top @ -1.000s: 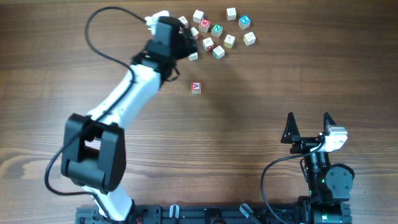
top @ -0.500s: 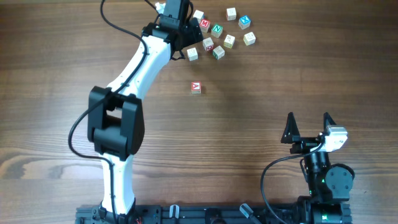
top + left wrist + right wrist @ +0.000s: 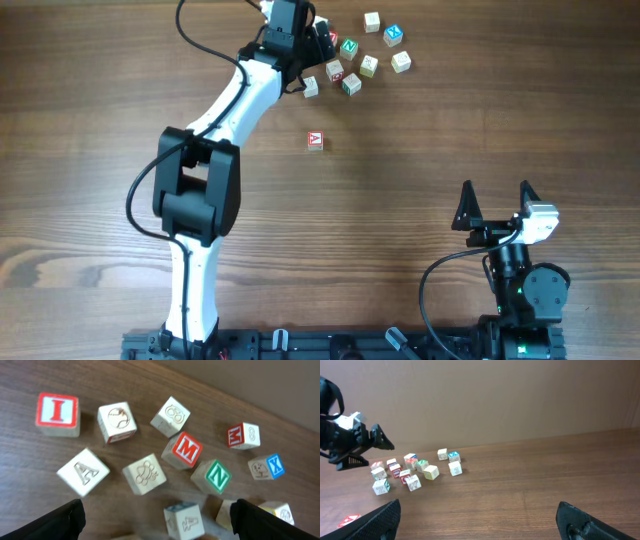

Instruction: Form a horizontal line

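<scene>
While the left gripper (image 3: 316, 38) hovers spread over the far-edge cluster (image 3: 362, 55), the red-A cube (image 3: 315, 140) lies just on the near side of that cluster (right gripper (image 3: 497, 192), also spread, sits farther).

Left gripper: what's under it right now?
The left gripper, open, hangs over the loose cluster; wrist view shows the red M cube, green N cube and others below. From overhead its arm hides some cubes. The red-A cube lies apart.

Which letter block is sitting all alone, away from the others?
The red-A cube. It sits by itself, while every other block crowds together in the loose cluster.
</scene>
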Controlling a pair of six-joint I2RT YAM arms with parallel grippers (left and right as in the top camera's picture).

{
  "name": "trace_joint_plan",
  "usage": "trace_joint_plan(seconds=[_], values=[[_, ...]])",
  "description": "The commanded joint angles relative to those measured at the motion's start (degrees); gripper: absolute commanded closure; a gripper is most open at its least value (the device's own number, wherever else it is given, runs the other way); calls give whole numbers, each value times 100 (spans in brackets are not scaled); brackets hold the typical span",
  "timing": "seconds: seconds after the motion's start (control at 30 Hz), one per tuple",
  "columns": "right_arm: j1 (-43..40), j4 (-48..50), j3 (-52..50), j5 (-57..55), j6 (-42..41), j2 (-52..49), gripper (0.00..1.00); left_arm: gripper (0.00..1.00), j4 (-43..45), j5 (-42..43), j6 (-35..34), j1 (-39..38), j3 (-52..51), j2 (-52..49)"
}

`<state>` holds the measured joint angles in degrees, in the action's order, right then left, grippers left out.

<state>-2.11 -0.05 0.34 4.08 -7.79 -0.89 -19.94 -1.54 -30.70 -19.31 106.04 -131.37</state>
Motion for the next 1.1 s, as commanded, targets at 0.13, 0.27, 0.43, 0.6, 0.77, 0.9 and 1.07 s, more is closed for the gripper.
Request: trace_joint_plan(seconds=[0.13, 0.27, 0.43, 0.6, 0.77, 0.9, 1.07], values=[[-39, 17, -4, 24, 28, 61, 0, 7, 522, 0, 15, -149, 151, -603], [-39, 17, -4, 24, 28, 61, 0, 9, 551, -4, -2, -197, 280, -798], [-39, 17, -4, 24, 28, 61, 0, 13, 586, -264, -114, -229, 282, -815], [-39, 17, -4, 24, 28, 61, 0, 17, 599, -603, -129, -229, 282, -815], [-39, 17, -4, 24, 28, 61, 0, 17, 828, -651, -129, -229, 282, -905], [-39, 17, -4, 24, 26, 61, 0, 18, 841, -782, -129, -227, 282, -1036], [-39, 15, -4, 24, 26, 61, 0, 22, 817, -844, -129, -216, 282, -1189]])
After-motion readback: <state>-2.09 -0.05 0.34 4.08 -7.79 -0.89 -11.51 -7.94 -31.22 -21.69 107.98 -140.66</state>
